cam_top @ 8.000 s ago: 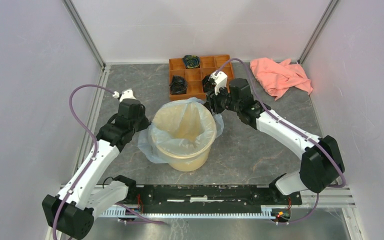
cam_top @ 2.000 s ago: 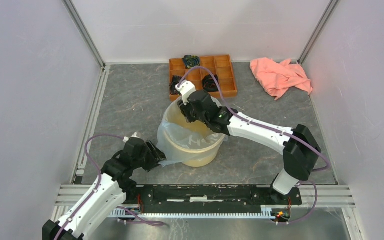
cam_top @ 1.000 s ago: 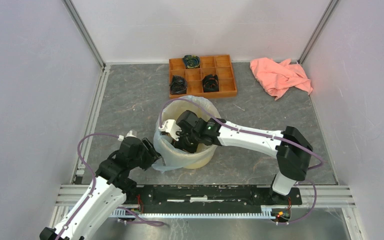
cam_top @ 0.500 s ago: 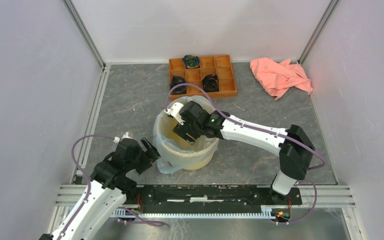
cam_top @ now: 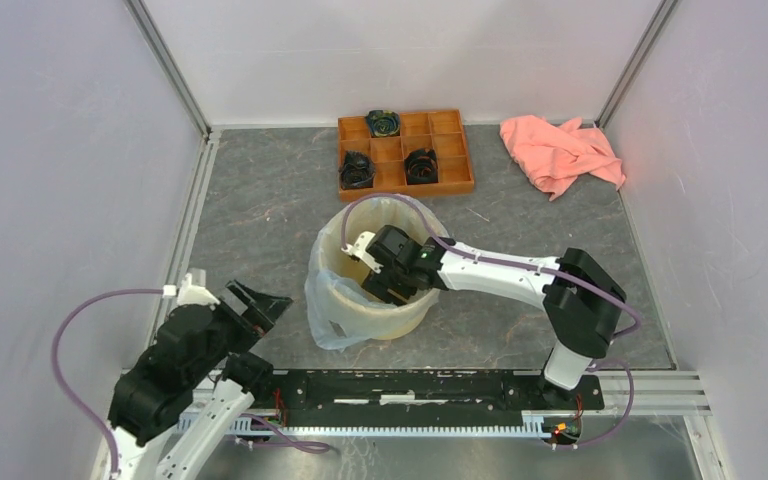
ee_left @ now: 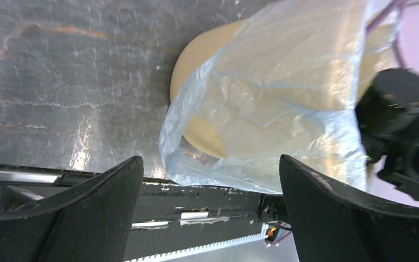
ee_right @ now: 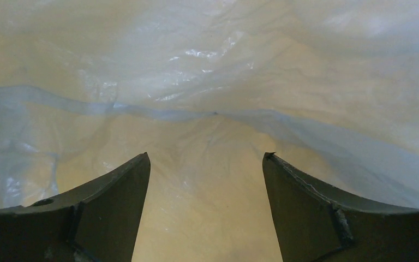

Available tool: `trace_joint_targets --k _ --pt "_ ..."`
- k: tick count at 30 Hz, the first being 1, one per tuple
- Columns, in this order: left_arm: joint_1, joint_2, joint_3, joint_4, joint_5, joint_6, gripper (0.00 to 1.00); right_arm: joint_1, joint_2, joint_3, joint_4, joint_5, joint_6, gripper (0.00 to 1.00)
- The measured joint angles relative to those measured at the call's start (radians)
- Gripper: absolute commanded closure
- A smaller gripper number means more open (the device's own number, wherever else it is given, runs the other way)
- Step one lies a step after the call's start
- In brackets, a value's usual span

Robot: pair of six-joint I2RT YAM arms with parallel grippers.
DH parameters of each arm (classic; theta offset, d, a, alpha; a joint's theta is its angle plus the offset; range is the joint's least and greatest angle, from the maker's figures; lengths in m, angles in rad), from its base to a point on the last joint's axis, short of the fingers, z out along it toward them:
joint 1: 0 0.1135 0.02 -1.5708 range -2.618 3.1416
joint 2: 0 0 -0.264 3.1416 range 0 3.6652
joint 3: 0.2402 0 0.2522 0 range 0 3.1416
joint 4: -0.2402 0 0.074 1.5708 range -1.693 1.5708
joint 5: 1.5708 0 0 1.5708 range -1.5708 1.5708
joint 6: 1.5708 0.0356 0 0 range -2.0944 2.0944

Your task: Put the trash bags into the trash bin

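near-left: left gripper spread wide, empty, apart from trash bag. mid tabletop: bag lining trash bin, sagging over near-left rim. inside bin: right gripper spread wide, gripping nothing. far: tray, pink cloth.

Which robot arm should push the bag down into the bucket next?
Probably the right. The right claw, open, is inside the bucket, facing the bag lining it. The left claw, also open, sits back near the table's front edge, apart from the bag.
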Motion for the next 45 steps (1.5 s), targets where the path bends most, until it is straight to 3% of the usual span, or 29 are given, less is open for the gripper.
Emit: trace_joint_targets --k 8,16,25,39,45 --pt "0.000 0.049 0.184 -0.041 -0.127 0.070 0.00 0.000 -0.117 -0.181 -0.079 -0.005 0.000 0.18" --pt "0.000 0.111 0.196 0.003 -0.163 0.131 0.00 0.003 -0.268 -0.283 -0.122 -0.046 0.023 0.16" --pt "0.000 0.123 0.180 0.030 -0.146 0.132 0.00 0.019 -0.204 -0.317 0.060 -0.063 0.093 0.16" --pt "0.000 0.103 0.194 0.026 -0.145 0.132 0.00 0.019 -0.135 -0.351 0.163 -0.064 0.093 0.13" --pt "0.000 0.103 0.194 0.026 -0.145 0.132 0.00 0.020 -0.156 -0.336 0.119 -0.066 0.095 0.08"
